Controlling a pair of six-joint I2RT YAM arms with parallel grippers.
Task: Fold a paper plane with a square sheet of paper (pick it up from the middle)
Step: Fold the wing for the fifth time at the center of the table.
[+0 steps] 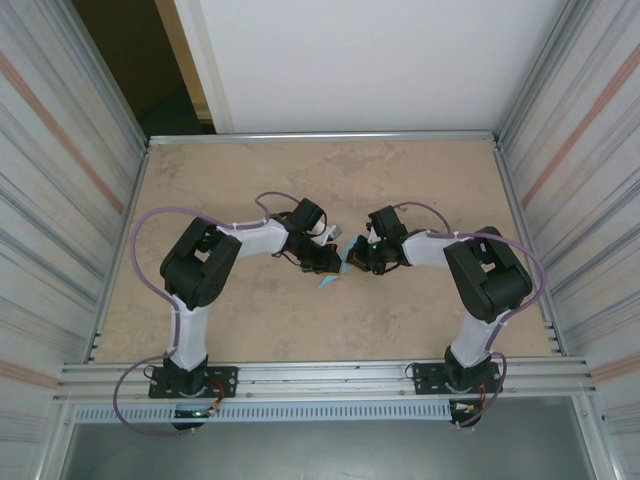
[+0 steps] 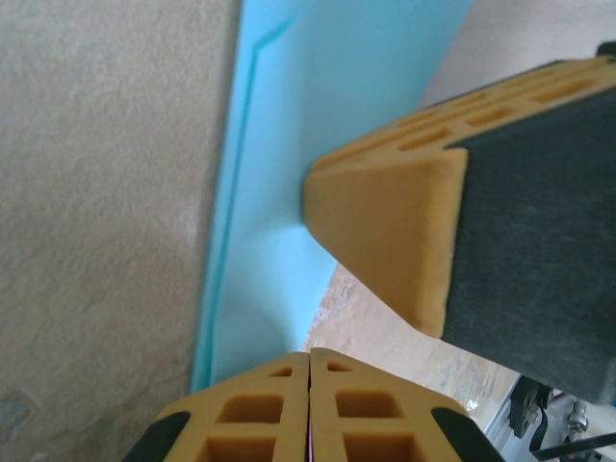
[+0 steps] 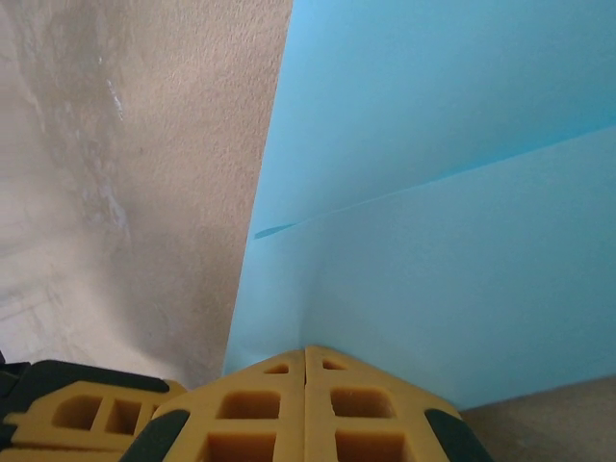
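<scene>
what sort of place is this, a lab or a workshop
Likely a robotics lab cell: left arm and right arm bolted to a metal rail at the table edge, ribbed panels walling the sides, paper between them.

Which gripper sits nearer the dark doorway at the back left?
Left. The left gripper is mid-table, toward the doorway; the right gripper faces it from the other side, across the blue paper.

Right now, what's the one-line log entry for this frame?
left gripper: shut on creased light-blue paper sheet | right gripper: shut on same sheet | grippers tip to tip, mid tan tabletop
</scene>
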